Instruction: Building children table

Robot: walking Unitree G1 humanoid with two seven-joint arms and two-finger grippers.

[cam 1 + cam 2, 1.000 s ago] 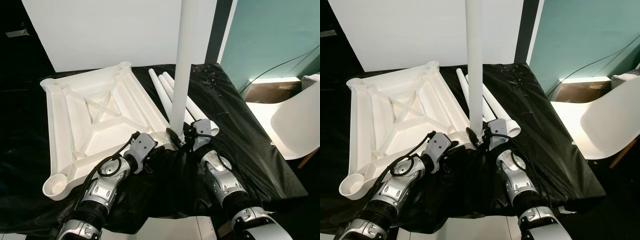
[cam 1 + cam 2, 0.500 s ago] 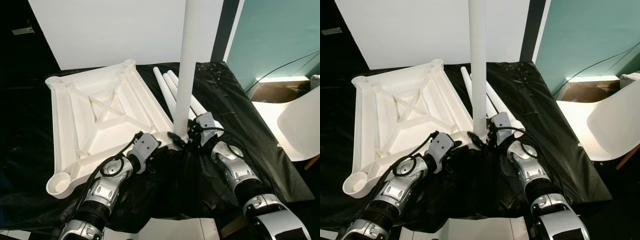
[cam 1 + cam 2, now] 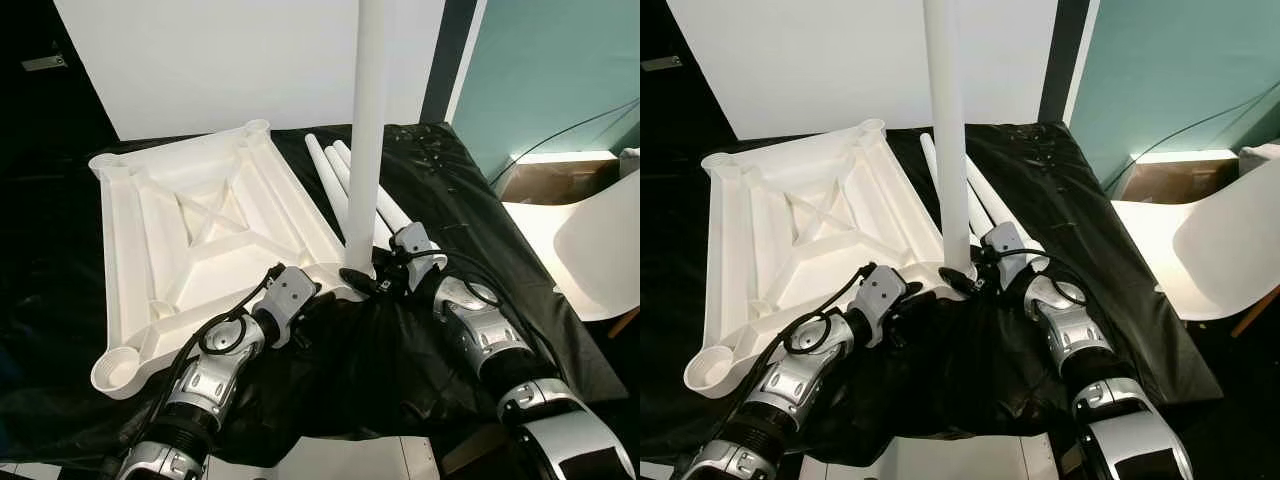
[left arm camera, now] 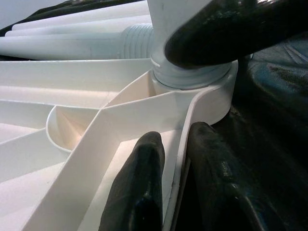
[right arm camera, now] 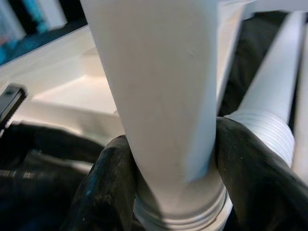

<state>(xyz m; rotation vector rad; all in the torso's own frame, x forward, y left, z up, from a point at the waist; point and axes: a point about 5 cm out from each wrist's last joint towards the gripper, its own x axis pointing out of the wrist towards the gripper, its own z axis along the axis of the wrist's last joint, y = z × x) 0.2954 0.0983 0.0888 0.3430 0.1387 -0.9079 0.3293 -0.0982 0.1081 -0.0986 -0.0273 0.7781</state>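
A white children's table top (image 3: 200, 240) lies upside down on a black sheet, ribs up, with a round socket at each corner. One white table leg (image 3: 366, 130) stands upright in the near right corner socket (image 4: 202, 96). My right gripper (image 5: 168, 173) is shut on that leg just above its threaded base. My left gripper (image 4: 168, 159) is shut on the table top's thin edge rib (image 4: 180, 154) beside that socket. Three more white legs (image 3: 335, 175) lie side by side on the sheet behind the socket.
The black sheet (image 3: 450, 200) covers a low platform whose right edge drops to the floor. A white chair (image 3: 600, 240) stands at the right. A white board (image 3: 250, 60) leans behind the table top. The near left corner socket (image 3: 118, 370) sits near the platform's front edge.
The upright leg has tipped slightly left at its top, now nearly vertical. My right arm shifted a little right. The camera moved between one second ago and half a second ago.
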